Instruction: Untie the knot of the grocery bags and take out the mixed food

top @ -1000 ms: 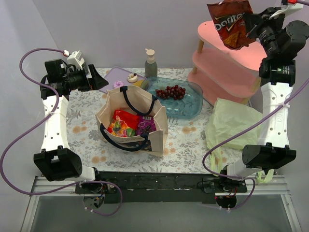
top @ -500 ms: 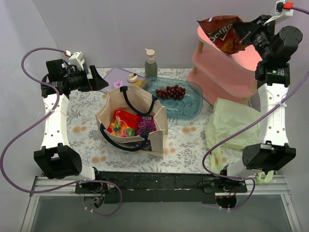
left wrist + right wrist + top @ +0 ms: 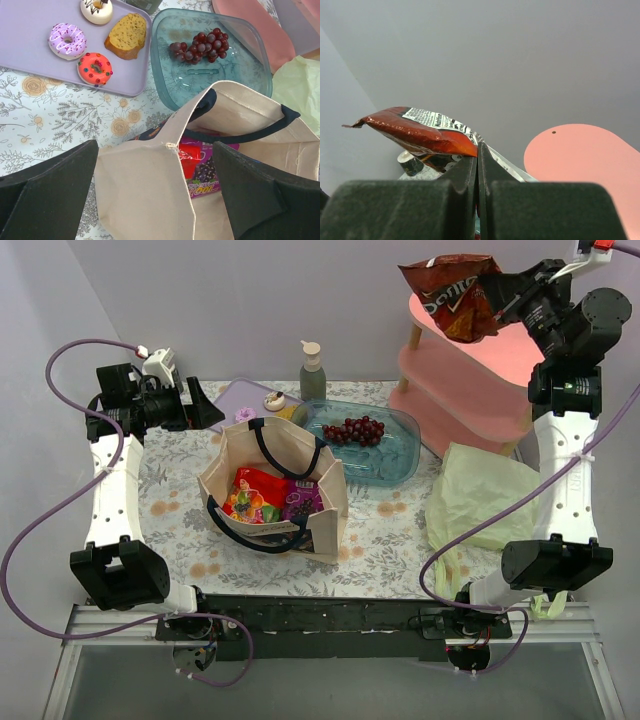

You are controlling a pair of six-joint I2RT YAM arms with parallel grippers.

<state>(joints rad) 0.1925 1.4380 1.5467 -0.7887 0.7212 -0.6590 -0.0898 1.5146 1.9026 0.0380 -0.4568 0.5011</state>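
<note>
My right gripper (image 3: 503, 292) is shut on the dark-red Doritos bag (image 3: 449, 296) and holds it over the top tier of the pink shelf (image 3: 495, 345); the bag also shows in the right wrist view (image 3: 420, 130). The pale-green plastic bag (image 3: 480, 495) lies flat at the right; its knot is not visible. The beige canvas tote (image 3: 272, 485) stands open with red and purple snack packets (image 3: 272, 495) inside. The dark red grapes (image 3: 355, 430) lie in the clear blue tray (image 3: 395, 455). My left gripper (image 3: 205, 405) is open and empty above the tote's far-left side (image 3: 150, 195).
A lilac tray (image 3: 30, 35) with donuts and a cake slice lies behind the tote. A pump bottle (image 3: 312, 372) stands at the back. The pink shelf has three tiers at the back right.
My right gripper has swung the Doritos bag left and tipped it flatter above the shelf's top tier. The left arm has not moved.
</note>
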